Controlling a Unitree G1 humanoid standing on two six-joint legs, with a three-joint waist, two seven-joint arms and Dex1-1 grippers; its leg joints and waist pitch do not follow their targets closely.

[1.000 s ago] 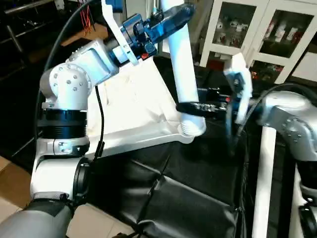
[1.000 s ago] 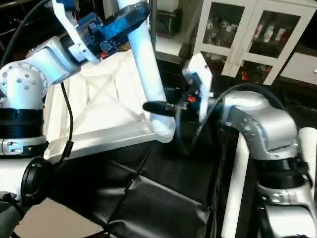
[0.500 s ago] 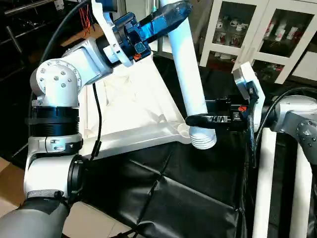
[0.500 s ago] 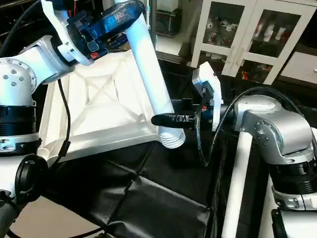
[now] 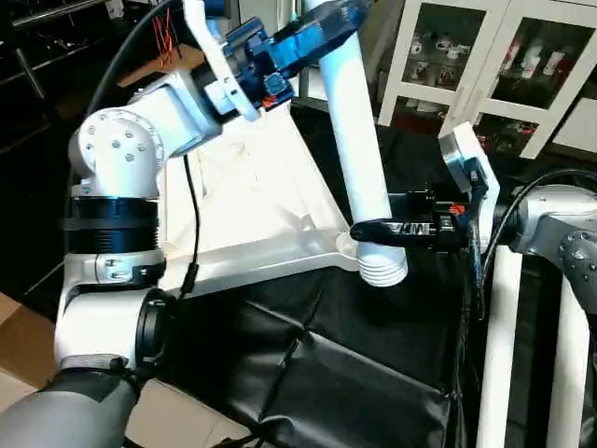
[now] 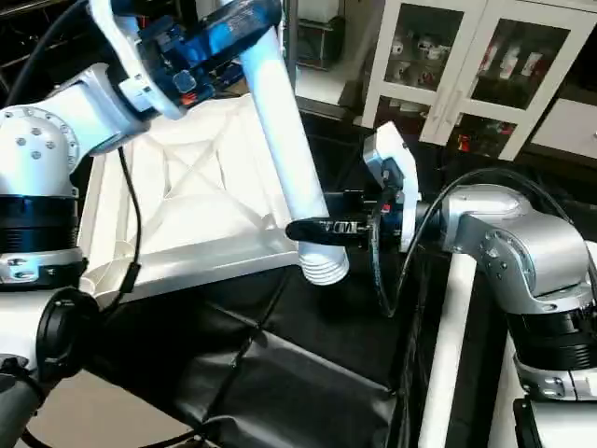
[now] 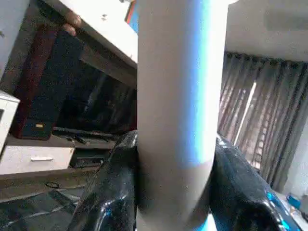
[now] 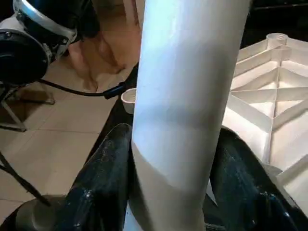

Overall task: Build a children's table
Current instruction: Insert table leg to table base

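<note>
Black wrinkled sheeting is covering the surface (image 5: 373, 373), glass-door cabinets (image 5: 485, 65) standing behind. Ribbed white plastic tabletop (image 6: 196, 205) is lying underside-up; a smooth tube leg (image 5: 359, 159) is leaning beside its corner socket, both grippers' fingers, left (image 5: 322, 23) and right (image 5: 387, 229), clamping it.

The tube leg (image 5: 359, 159) runs off the picture's upper edge, its top end unseen. The left arm hides the ribbed underside's (image 6: 201, 201) far left corner. Two more tube legs (image 5: 494, 355) are cut off below. Items inside the glass-door cabinet (image 6: 485, 65) are too small to identify.
</note>
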